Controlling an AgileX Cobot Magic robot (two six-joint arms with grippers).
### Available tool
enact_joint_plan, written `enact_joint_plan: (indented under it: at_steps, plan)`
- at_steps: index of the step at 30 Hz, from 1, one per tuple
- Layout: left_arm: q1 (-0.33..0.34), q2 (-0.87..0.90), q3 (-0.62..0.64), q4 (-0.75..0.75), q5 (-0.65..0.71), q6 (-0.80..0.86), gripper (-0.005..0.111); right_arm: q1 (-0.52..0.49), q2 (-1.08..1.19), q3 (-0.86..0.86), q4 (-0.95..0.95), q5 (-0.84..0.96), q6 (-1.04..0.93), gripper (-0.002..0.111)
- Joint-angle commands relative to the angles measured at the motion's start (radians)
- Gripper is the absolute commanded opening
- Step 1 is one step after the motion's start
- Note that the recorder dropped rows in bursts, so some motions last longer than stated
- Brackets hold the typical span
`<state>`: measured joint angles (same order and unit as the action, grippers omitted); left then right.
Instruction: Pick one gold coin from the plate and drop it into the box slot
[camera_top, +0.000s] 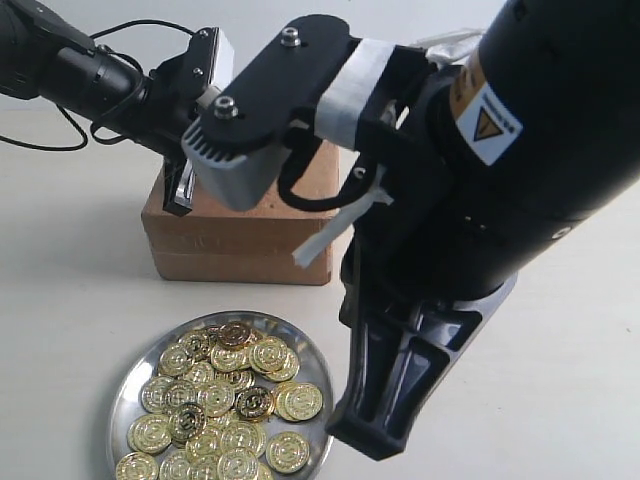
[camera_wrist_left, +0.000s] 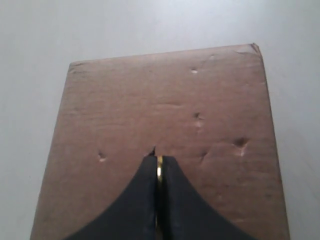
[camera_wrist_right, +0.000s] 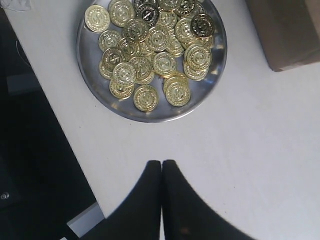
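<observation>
Left wrist view: I see the left gripper (camera_wrist_left: 159, 158) directly over the flat top of the box (camera_wrist_left: 165, 100). Its two dark fingers are pressed together with a gold coin (camera_wrist_left: 159, 172) pinched edge-on between them, only a thin bright line of the rim showing. Just past the fingertips there is a small dark notch in the cardboard, which I take for the box slot (camera_wrist_left: 153, 150); the rest of it is hidden behind the fingers. The coin's edge is very near that notch, but I cannot tell whether it touches the cardboard. The box top carries a few small dents.

On the right wrist view, the right gripper (camera_wrist_right: 161, 167) hangs over the bare white table (camera_wrist_right: 225, 165), fingers closed flat against each other with nothing between them. The plate (camera_wrist_right: 155, 116) lies on the table near it, loaded with a heap of gold coins (camera_wrist_right: 150, 45), some overlapping. A corner of the box shows off to one side of the plate.

In the exterior view, the box stands behind the plate, and the right arm fills the foreground, just to the right of the plate.
</observation>
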<state>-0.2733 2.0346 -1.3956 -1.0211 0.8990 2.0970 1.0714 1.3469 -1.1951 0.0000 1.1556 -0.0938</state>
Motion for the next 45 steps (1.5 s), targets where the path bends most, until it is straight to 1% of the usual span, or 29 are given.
enact_joint_plan:
  at_steps: [1, 26, 28, 33, 35, 38, 45]
  plan:
    - [-0.005, 0.013, -0.020, -0.014, 0.013, 0.000, 0.000, -0.001, -0.008, 0.004, 0.005, 0.000, 0.003, 0.000]
    - [-0.005, 0.039, -0.022, -0.029, -0.016, 0.000, 0.000, -0.001, -0.008, 0.004, 0.010, 0.000, 0.003, 0.000]
    - [-0.005, 0.039, -0.022, -0.029, -0.018, 0.000, 0.004, -0.001, -0.008, 0.004, 0.010, 0.000, 0.003, 0.000]
    - [-0.005, 0.039, -0.022, -0.029, -0.026, 0.000, 0.025, -0.001, -0.008, 0.004, 0.010, 0.000, 0.003, 0.000]
    - [-0.005, 0.039, -0.022, -0.029, -0.026, 0.000, 0.030, -0.001, -0.008, 0.004, 0.010, 0.000, 0.003, 0.000]
    - [-0.005, 0.039, -0.022, -0.029, -0.026, 0.000, 0.032, -0.001, -0.008, 0.004, 0.010, 0.000, 0.003, 0.000]
    - [-0.005, 0.039, -0.022, -0.031, -0.026, 0.000, 0.032, -0.001, -0.008, 0.004, 0.010, 0.000, 0.003, 0.000]
